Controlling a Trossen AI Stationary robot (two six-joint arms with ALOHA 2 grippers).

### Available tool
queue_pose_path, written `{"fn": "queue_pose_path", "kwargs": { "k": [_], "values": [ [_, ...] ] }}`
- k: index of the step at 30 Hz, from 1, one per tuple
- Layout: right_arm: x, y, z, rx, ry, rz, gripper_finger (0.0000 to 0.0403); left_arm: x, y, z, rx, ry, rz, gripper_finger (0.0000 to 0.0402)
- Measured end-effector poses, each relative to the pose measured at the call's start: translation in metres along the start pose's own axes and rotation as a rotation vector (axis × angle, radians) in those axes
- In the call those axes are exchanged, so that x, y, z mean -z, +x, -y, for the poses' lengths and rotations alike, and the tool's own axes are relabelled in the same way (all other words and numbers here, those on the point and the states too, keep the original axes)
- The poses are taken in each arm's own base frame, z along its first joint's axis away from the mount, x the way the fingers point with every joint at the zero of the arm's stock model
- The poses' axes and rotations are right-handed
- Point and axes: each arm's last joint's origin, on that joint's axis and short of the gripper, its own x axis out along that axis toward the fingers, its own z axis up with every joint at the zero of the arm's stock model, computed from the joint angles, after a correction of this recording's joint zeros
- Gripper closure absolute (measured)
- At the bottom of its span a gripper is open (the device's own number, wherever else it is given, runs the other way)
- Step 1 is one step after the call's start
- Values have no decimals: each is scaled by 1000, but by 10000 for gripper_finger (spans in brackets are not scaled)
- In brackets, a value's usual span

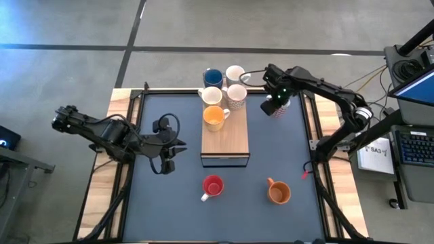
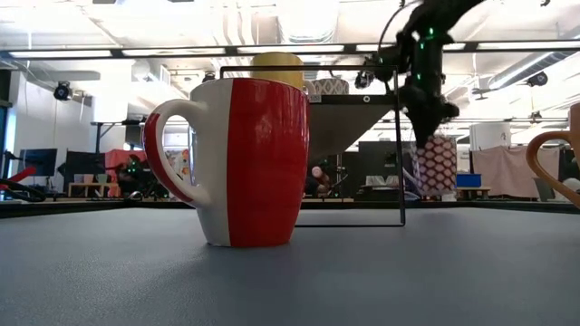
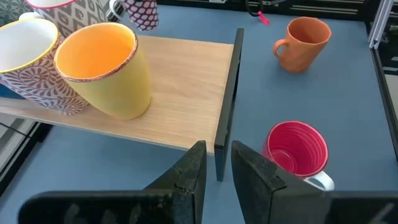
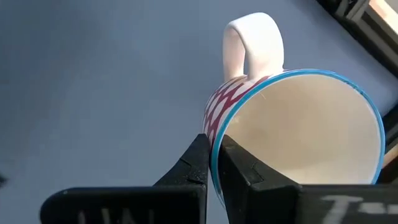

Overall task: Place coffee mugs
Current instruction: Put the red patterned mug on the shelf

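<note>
My right gripper (image 1: 274, 107) hangs over the table's far right part, right of the light-wood board (image 1: 227, 142), shut on a red-and-white patterned mug (image 4: 292, 130) with a blue rim. On the board's far end stand a blue mug (image 1: 213, 77), two white mugs (image 1: 234, 73), a dark-patterned mug (image 1: 237, 97) and a yellow-orange mug (image 1: 215, 117). A red mug (image 1: 213, 186) and a brown-orange mug (image 1: 279, 193) stand on the table near its front. My left gripper (image 3: 217, 168) hovers left of the board, narrowly open, holding nothing. My right gripper pinches the patterned mug's rim (image 4: 227, 124) a quarter turn round from the handle (image 4: 252, 43), one finger (image 4: 249, 177) inside the mug and one (image 4: 186, 171) outside on the patterned wall. The fingers come from above, pointing steeply down. The mug (image 2: 437, 165) hangs below them, slightly tilted and seemingly just off the table.
The board's near half is bare wood (image 3: 186, 93). Blue table surface lies open between the board and the right rail (image 1: 310, 122). A black metal frame (image 2: 403, 136) stands around the board. Monitors and cables sit beyond the table's right side.
</note>
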Motion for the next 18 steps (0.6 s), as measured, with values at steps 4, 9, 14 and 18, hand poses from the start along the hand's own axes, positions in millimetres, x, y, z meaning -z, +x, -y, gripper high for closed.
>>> {"fn": "queue_pose_path", "kwargs": {
  "k": [4, 9, 14, 18],
  "values": [
    [7, -22, -19, -20, 34, 17, 393, 2, 0, -1, -4, 7, -14, 345],
    [21, -56, -46, -64, 9, 87, 393, 3, 0, -1, -10, 16, -31, 345],
    [35, -86, -75, -135, -62, 182, 392, 3, -1, -2, -9, 27, -29, 345],
    [47, -100, -95, -183, -114, 206, 391, 3, -2, -2, -8, 26, -28, 345]
  ]
}}
